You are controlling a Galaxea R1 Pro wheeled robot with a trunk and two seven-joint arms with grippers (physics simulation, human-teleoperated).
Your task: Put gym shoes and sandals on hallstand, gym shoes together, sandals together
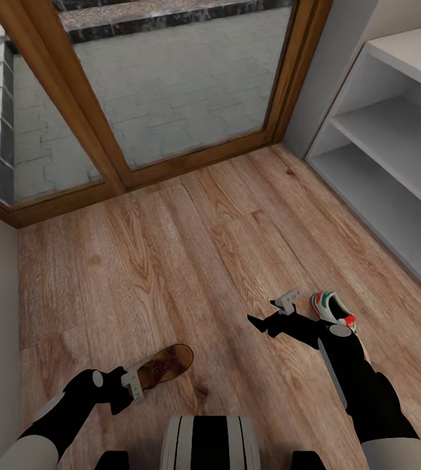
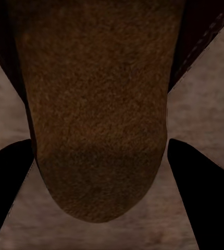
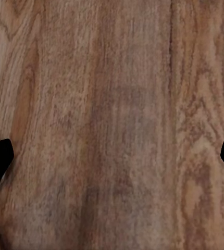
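I judge the first risk is at my left tool (image 1: 134, 385): it is at the heel end of one sandal (image 1: 165, 364), and in the left wrist view the brown insole (image 2: 99, 120) runs between the two dark fingers (image 2: 198, 192), which stand spread on both sides of it. I cannot tell if they already press it. If I lift now with only the edge of the sole caught, the sandal may turn or slip out and fall back to the corridor floor (image 1: 171, 261).

The second risk is at the right side. My right tool (image 1: 282, 308) is spread, with nothing between the fingers; the right wrist view looks on bare planks (image 3: 112, 125). One gym shoe (image 1: 333, 309) lies just beside my right forearm, so a careless swing could push it away across the smooth floor.

The hallstand (image 1: 393, 137) is well apart from the sandal, so a long carry with a weak hold is also a danger.

The insole looks suede-like, grainy, with a rounded end. The gym shoe is white and smooth, with green stripes and a red-orange heel. The floor is wood planks with grain and knots; the rack has flat pale grey shelves.
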